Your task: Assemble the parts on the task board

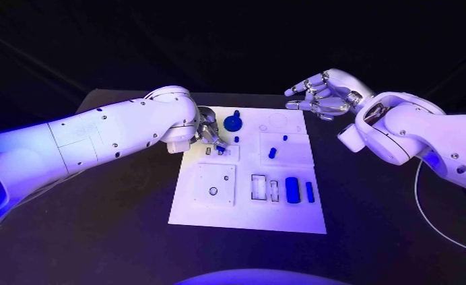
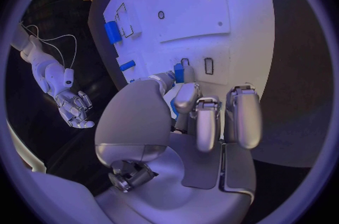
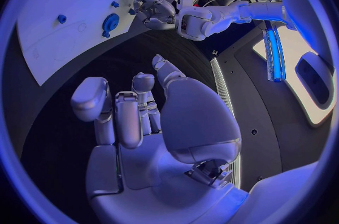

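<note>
Black tabletop is seen around a white board, which lies at its middle with wide dark margins on either side and in front. Across the board are scattered small blue parts: a round knobbed part near the far edge, a short peg in the middle, and two upright blocks beside open slots toward the near right.

At the board's far left corner, the left hand is lowered, its fingers closed round a small blue part that is held just over a narrow slot. Beyond the board's far right corner the right hand is raised off the board, fingers loosely spread and nothing held.

The main risk is judged to be a misaligned insertion: if the pinched part is tilted or set beside its slot, it could jam, or slip from the fingers and roll across the board. The board appears unclamped, so a sideways push could shift it. The left forearm is carried close over the board's left edge, and the knobbed part stands just beside the left hand, so a wide withdrawal could knock it.

Open room is found to the left of the board and along its near edge; the right side is kept free by the raised right hand.
</note>
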### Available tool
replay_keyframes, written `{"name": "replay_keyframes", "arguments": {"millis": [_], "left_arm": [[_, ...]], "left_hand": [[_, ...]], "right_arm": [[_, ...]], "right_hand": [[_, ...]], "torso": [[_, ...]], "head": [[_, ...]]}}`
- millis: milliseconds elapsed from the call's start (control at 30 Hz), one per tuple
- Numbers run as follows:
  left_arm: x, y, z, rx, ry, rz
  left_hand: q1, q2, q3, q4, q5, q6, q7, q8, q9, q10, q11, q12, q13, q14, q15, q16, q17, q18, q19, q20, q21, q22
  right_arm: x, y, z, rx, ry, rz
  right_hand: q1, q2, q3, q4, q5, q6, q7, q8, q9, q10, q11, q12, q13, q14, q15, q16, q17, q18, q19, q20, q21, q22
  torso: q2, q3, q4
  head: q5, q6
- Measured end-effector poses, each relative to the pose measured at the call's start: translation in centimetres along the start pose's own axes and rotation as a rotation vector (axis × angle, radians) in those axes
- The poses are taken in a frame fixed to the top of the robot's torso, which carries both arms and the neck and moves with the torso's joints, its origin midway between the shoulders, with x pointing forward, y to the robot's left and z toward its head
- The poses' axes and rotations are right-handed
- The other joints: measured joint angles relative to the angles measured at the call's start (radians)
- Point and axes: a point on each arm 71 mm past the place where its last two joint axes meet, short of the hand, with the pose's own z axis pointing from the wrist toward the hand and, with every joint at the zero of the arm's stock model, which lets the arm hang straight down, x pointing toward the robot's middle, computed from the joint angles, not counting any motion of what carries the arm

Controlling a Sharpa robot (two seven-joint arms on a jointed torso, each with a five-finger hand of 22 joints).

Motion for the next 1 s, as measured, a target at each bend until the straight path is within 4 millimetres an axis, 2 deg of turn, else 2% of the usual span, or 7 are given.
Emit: {"name": "replay_keyframes", "arguments": {"millis": [533,1000], "left_arm": [[0.45,0.20,0.36,-0.012,-0.020,0.006],[0.37,0.48,0.35,-0.018,-0.009,0.035]], "left_hand": [[-0.007,0.001,0.009,-0.003,-0.002,0.001,0.002,0.000,0.005,0.003,-0.003,0.000,0.002,0.000,0.000,0.000,0.000,0.000,0.000,0.000,0.000,0.001],[-0.025,-0.009,0.027,-0.016,0.005,0.000,0.004,0.006,0.007,0.003,-0.003,-0.008,-0.016,0.000,0.000,0.000,0.000,0.000,0.000,0.000,0.000,0.001]], "right_arm": [[0.15,-0.07,0.07,0.004,0.014,0.001],[0.22,-0.11,0.07,0.005,0.021,0.003]], "right_hand": [[0.000,0.000,0.000,0.000,0.000,0.000,0.000,0.000,0.000,0.000,0.000,0.000,-0.001,0.000,0.000,0.000,0.000,0.000,-0.004,0.004,0.000,-0.003],[0.000,0.000,0.000,0.000,0.000,0.000,0.000,0.000,0.000,0.000,0.000,0.000,-0.001,0.000,0.000,-0.004,-0.001,0.000,-0.004,0.004,-0.004,-0.004]], "torso": [[0.000,-0.0006,-0.0012],[0.000,-0.0003,-0.0012]], "head": [[0.006,-0.008],[0.009,-0.017]]}}
